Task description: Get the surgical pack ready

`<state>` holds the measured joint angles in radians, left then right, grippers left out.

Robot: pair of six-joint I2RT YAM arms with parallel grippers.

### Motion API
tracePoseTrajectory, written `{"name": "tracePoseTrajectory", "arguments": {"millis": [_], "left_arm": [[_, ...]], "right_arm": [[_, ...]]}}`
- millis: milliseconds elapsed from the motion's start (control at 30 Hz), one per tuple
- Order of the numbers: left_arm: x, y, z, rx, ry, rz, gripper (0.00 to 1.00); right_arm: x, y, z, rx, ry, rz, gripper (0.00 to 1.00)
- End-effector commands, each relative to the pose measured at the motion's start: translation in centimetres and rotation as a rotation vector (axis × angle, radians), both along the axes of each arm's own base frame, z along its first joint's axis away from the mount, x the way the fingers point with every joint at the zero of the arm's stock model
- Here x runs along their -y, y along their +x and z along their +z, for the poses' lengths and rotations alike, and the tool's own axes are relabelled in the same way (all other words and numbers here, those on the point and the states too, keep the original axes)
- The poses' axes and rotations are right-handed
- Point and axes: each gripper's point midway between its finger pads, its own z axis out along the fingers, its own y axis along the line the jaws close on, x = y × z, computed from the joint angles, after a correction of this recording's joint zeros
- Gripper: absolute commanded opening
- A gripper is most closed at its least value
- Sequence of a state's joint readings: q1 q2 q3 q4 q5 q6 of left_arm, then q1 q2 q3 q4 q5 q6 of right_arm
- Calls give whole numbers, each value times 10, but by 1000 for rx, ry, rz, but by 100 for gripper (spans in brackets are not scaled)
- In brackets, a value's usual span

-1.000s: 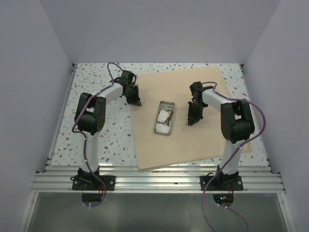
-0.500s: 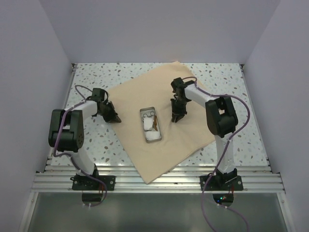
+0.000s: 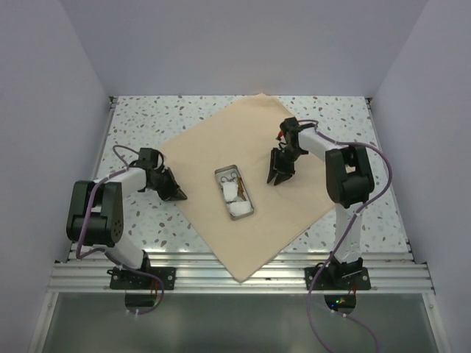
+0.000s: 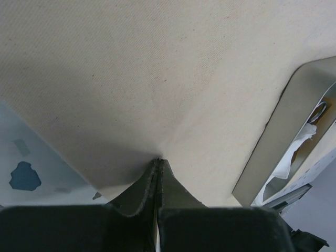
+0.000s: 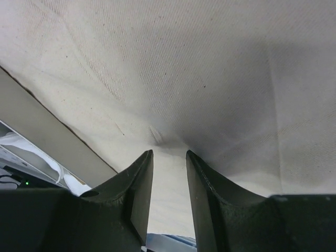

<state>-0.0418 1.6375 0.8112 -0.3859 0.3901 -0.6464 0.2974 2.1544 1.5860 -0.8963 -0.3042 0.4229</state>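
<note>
While the left end effector (image 4: 158,160) pinches the tan cloth's (image 3: 213,147) edge, the right end effector (image 5: 169,152) rests parted on it. Cloth's spread on the worktop (image 3: 147,118), tin (image 4: 270,142) mid-sheet.

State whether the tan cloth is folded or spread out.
Spread: the cloth lies flat as one rotated sheet, the tin resting on it.

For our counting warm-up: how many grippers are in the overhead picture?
2. The left gripper is at the left edge of the tan cloth; the right gripper is over it, right of the tin. None seems hidden.
</note>
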Motion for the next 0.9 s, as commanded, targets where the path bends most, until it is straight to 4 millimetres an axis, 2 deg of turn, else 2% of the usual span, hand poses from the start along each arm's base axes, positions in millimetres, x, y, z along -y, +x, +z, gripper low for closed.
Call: {"name": "tracePoseTrajectory", "arguments": {"millis": [0, 267, 367, 400, 533, 667, 800, 867], "left_arm": [[-16, -47, -25, -141, 92, -4, 0], [-15, -75, -26, -170, 81, -19, 0], [-13, -88, -25, -191, 67, -23, 0], [-12, -94, -26, -203, 59, -23, 0], [-13, -99, -21, -200, 59, -18, 0], [-17, -108, -20, -220, 72, -14, 0], [-15, -103, -20, -206, 50, -11, 0], [-14, -94, -14, -176, 43, -26, 0]], "right_arm": [[42, -25, -49, -46, -159, 5, 38], [52, -76, -56, -100, -155, -18, 39], [54, -81, -52, -89, -156, -8, 40], [54, -80, -51, -84, -157, -7, 40], [52, -76, -48, -81, -149, -19, 41], [39, -64, -43, -68, -129, -7, 41], [34, -56, -43, -56, -124, 6, 44], [36, -51, -39, -49, -137, 37, 49]]}}
